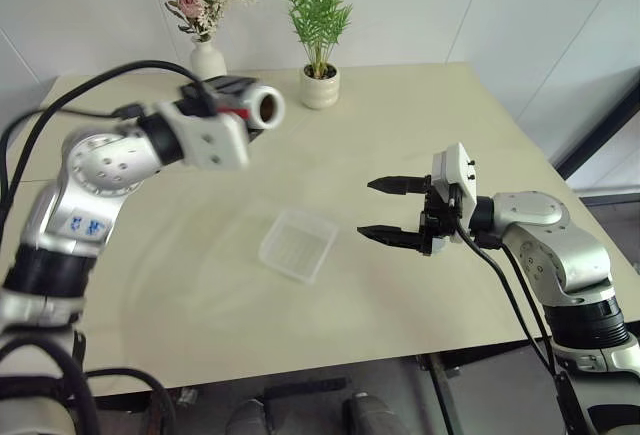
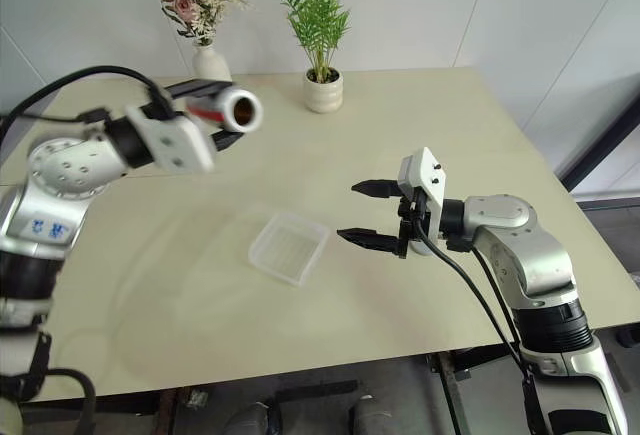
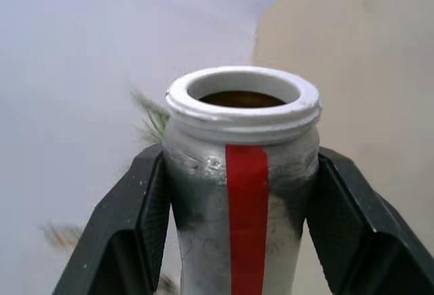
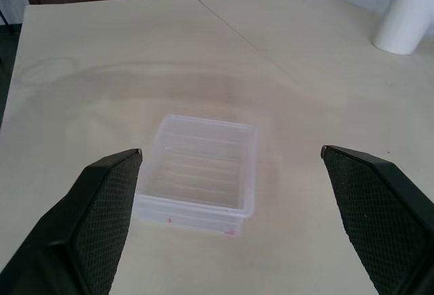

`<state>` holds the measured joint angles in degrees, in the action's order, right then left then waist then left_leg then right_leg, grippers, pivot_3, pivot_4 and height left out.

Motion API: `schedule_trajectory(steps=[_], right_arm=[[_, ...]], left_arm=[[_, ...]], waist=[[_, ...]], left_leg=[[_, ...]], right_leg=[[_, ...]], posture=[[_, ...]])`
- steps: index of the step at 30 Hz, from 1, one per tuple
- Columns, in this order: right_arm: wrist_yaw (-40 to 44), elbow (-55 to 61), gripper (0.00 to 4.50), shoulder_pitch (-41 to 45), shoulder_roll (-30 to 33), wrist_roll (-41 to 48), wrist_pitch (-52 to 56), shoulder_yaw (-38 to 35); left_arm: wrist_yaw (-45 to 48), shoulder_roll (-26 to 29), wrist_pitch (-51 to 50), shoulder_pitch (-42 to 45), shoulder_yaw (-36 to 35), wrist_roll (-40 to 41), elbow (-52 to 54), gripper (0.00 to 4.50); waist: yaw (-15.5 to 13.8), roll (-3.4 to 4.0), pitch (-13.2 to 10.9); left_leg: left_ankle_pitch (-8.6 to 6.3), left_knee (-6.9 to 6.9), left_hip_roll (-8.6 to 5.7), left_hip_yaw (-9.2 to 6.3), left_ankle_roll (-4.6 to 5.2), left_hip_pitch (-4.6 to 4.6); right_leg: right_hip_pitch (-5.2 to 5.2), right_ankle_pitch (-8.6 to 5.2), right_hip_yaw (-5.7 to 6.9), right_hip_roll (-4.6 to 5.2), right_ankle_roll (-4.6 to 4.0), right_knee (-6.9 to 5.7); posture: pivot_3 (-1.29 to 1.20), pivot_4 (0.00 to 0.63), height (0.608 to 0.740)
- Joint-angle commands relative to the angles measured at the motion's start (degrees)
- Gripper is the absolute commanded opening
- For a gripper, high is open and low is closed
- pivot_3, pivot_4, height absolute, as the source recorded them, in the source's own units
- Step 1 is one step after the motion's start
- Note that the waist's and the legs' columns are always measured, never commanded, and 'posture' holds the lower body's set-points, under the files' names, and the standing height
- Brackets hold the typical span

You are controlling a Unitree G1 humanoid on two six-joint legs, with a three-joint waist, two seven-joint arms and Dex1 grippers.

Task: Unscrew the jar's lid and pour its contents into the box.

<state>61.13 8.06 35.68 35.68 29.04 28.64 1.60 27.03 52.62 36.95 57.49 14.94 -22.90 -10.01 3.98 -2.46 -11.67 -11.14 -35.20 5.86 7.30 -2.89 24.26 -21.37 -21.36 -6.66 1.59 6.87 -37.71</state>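
Note:
My left gripper (image 1: 238, 103) is shut on the jar (image 1: 262, 107) and holds it high above the table's left half. The jar lies almost level, its open mouth facing right. In the left wrist view the black fingers (image 3: 132, 220) clamp the jar (image 3: 244, 173) on both sides of its red stripe, and a dark brown shape, the contents (image 3: 241, 98), shows inside the mouth. The lid is mostly hidden behind my right gripper. The clear box (image 1: 298, 244) sits on the table below and to the right of the jar. My right gripper (image 1: 366, 207) hovers open and empty just right of the box, pointing at it.
A white vase of flowers (image 1: 207, 59) and a white pot with a green plant (image 1: 319, 86) stand at the table's far edge. The pale table (image 1: 420, 125) spreads bare around the box; its right edge runs close behind my right arm.

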Motion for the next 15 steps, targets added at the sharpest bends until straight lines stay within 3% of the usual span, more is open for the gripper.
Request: schedule_trajectory(steps=[1,6,11,15], right_arm=[[-0.73,-0.86,4.46,1.92,-1.35,0.63,-1.77,-1.58],[-1.25,-2.87,4.46,3.77,-3.25,0.26,-3.55,-1.72],[-2.98,-2.31,4.46,2.95,-4.54,0.62,-4.69,-2.44],[-3.42,-1.51,4.46,2.05,-4.45,0.78,-4.81,-2.64]], left_arm=[[-9.88,-2.03,24.18,11.97,7.78,-19.84,-9.5,2.45],[-25.29,-4.43,34.4,23.24,21.53,-45.99,-20.27,2.45],[-30.07,-7.94,30.69,29.15,28.35,-55.26,-27.23,2.45],[-30.15,-9.59,28.98,29.13,29.71,-55.37,-29.98,2.45]], waist=[[-0.34,0.0,0.0],[-0.41,0.0,-0.01],[-0.87,-0.04,-0.03],[-0.92,-0.04,-0.02]], left_leg=[[0.0,-0.01,0.03,0.06,0.0,0.03],[-0.02,0.04,0.07,0.45,0.03,-0.03],[-0.16,-0.01,0.08,0.97,0.13,0.08],[-0.19,-0.07,0.07,1.17,0.18,0.14]], right_leg=[[-0.07,-0.03,-0.03,-0.01,0.01,0.04],[-0.29,-0.15,-0.48,-0.06,0.08,0.1],[-0.67,-0.23,-0.84,0.0,0.2,-0.12],[-0.87,-0.24,-1.02,0.04,0.25,-0.28]], posture=[[0.0,0.15,0.74],[0.0,0.15,0.74],[0.0,0.15,0.74],[0.0,0.15,0.74]])
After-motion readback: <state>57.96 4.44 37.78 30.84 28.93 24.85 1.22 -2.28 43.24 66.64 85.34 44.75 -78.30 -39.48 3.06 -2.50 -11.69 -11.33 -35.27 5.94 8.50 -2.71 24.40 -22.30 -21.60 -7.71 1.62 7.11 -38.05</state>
